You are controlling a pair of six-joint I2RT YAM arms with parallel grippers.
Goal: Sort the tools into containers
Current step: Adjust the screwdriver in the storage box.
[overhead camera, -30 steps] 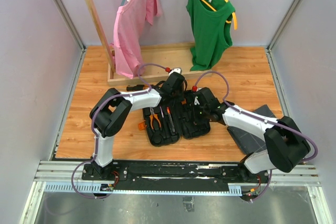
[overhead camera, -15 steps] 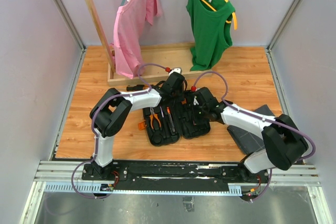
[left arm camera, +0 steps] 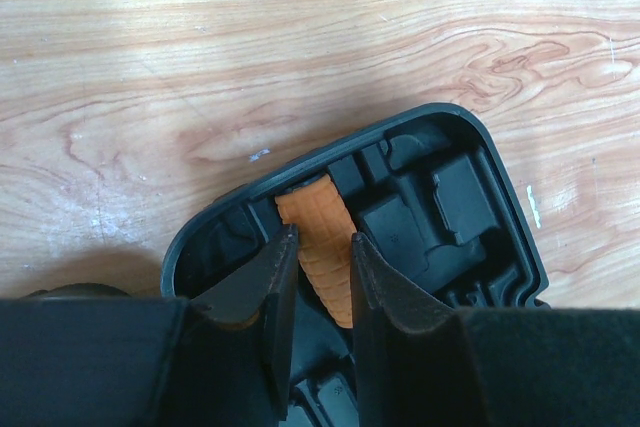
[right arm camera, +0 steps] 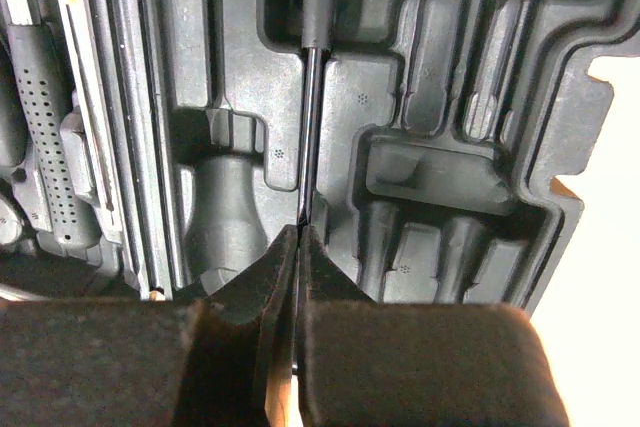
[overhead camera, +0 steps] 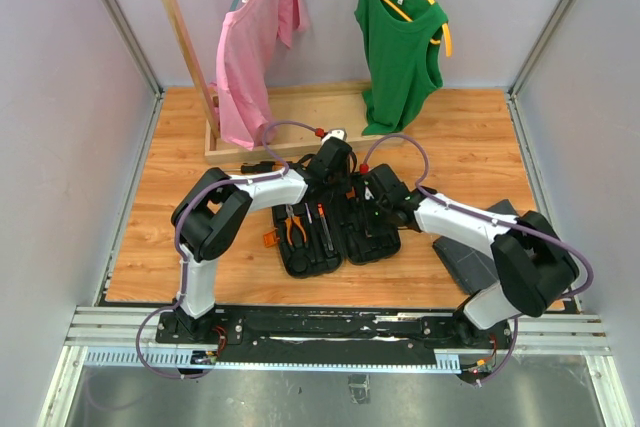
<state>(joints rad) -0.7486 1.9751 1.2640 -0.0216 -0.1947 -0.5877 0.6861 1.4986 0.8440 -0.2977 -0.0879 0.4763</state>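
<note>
Jaws of the left gripper (left arm camera: 322, 237) clamp an orange handle (left arm camera: 312, 209) in a corner slot of the open black tool case (left arm camera: 470, 197), while the right gripper (right arm camera: 300, 235) is pinched on a thin dark shaft (right arm camera: 312, 97), seemingly a screwdriver's, in the case's right half. Overhead, where the wrists hide both grips, the case lies on a wooden tabletop (overhead camera: 200, 127) between pale walls (overhead camera: 70, 147). That view shows orange-handled pliers (overhead camera: 293, 227) and screwdrivers (overhead camera: 323, 227) slotted in its left half, a dark grey tray (overhead camera: 462, 267) by the right arm (overhead camera: 470, 230), and a pink shirt (overhead camera: 255, 37) and green vest (overhead camera: 400, 37) hanging from a wooden rack (overhead camera: 181, 37) at the far edge.
</note>
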